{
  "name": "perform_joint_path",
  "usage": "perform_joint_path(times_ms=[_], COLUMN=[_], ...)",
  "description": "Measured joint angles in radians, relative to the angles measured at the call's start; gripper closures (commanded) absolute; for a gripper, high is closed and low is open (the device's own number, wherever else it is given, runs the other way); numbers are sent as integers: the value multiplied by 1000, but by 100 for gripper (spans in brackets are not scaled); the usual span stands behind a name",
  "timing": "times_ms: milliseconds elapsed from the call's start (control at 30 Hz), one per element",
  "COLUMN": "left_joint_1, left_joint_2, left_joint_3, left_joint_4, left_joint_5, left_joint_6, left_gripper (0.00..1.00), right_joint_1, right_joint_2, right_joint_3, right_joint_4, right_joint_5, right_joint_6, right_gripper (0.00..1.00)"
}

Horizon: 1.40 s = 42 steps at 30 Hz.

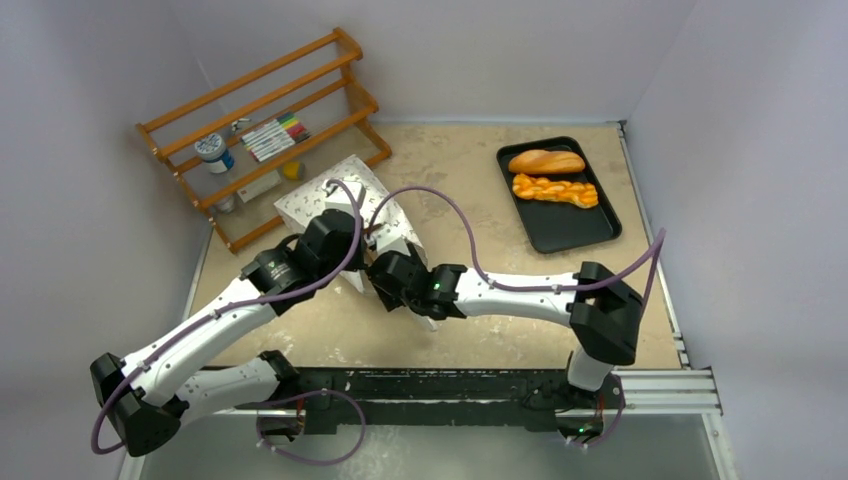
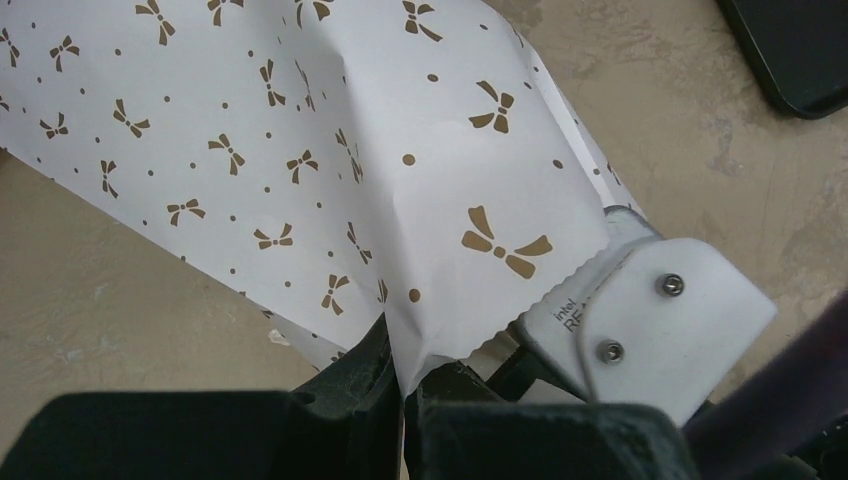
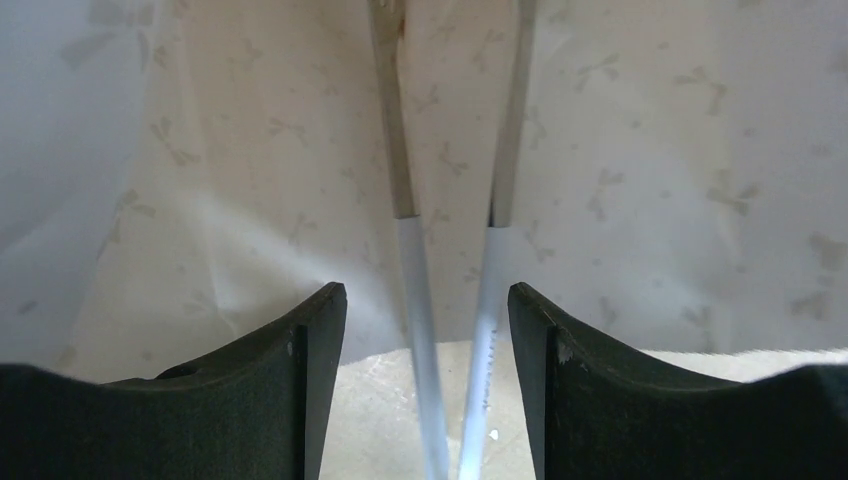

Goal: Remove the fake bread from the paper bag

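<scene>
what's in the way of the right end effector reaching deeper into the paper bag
A pair of tongs. The right end effector is open at the paper bag mouth; the tongs lie ahead, reaching into the bag. No bread shows inside; two loaves sit on the tray. The left end effector pinches the bag's edge.

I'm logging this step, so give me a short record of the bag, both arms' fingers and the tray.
paper bag: on the table, printed side up
left fingers: shut on the bag's edge
right fingers: open at the bag's mouth, tongs between them
black tray: far right, holds a loaf and a braided bread
bread inside bag: none visible
</scene>
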Motion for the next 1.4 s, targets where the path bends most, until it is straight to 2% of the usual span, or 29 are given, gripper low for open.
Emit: perform_joint_path(times_ms=[433,1000,1167,1400], left_joint_1=[-26,-37,-40,-51], left_joint_2=[0,0,0,1], left_joint_3=[-13,-28,-28,-33], left_joint_4=[-18,-28,-48,-55], left_joint_5=[-2,-23,-33,-34], left_joint_6=[-11,-26,-29,-34], left_gripper=[100,100,100,100], right_joint_1=[0,-1,-4,-13], right_joint_2=[86,121,159,185], right_joint_3=[-61,-72,-72,-68], right_joint_4=[58,123,153,175], right_joint_5=[-22,-42,-69,-90], right_joint_6=[28,37,37,28], right_gripper=[31,35,40,54])
